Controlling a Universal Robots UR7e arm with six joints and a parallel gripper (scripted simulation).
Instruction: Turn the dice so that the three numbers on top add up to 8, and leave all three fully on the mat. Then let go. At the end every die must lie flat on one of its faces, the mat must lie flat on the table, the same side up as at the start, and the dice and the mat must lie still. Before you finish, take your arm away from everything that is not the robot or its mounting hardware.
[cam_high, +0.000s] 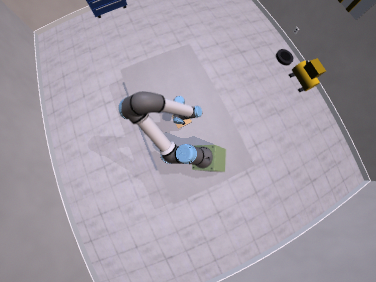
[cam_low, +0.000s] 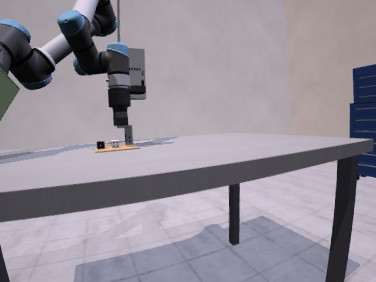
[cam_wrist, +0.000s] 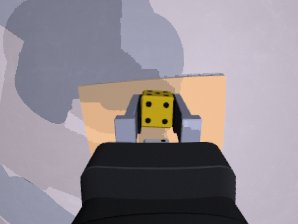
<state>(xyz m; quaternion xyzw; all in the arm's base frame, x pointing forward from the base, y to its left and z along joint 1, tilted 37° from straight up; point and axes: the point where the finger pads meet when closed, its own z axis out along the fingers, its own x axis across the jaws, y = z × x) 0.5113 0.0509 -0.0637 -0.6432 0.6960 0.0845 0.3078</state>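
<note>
I've got the yellow die (cam_wrist: 157, 110) clamped in the gripper (cam_wrist: 157, 124), jaws at mid-width on two opposite faces, four-pip face toward the wrist cam. Holding it by the sides looks deliberate: the face I want up stays free and it can go down flat. In the exterior view the gripper hangs low over the right end of the orange mat (cam_low: 117, 148), die not far above it, not touching as far as I can tell. The mat sits near the middle of the worktop (cam_low: 200, 160). The black die (cam_low: 100, 144) and white die (cam_low: 115, 143) rest on the mat left of the gripper; their top numbers are too small to read. My read: this is the set-down step. Risk is dropping tilted or too close to the mat edge, so the die rolls off.
</note>
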